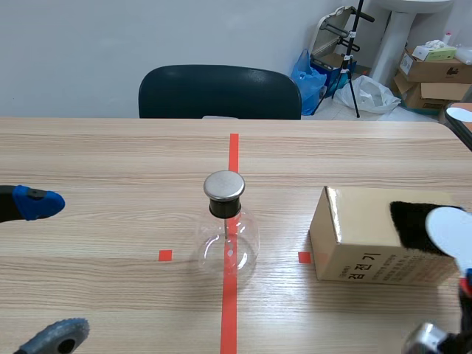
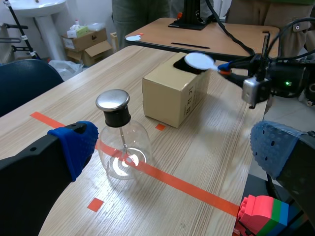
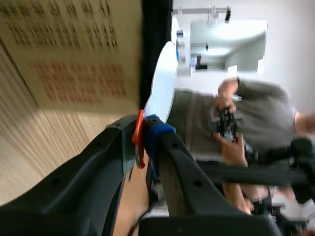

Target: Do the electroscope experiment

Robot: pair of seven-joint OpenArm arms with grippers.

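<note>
The electroscope (image 1: 225, 225), a clear round flask with a black neck and a metal cap (image 1: 223, 186), stands on the red tape line at the table's middle. To its right lies a tan cardboard box (image 1: 361, 243) with a black cloth (image 1: 413, 220) on top. My right gripper (image 3: 142, 140) is shut on the orange handle (image 3: 139, 132) of a white disc paddle (image 1: 453, 230), and the disc rests over the cloth. At the left, my left gripper (image 1: 48, 269) is open and holds nothing, well apart from the flask (image 2: 120, 147).
A dark chair (image 1: 220, 92) stands behind the table's far edge. Boxes and bags lie on the floor at the back right. Coloured toy bricks (image 2: 263, 214) sit beside my left gripper. A person (image 3: 236, 123) is beyond the right gripper.
</note>
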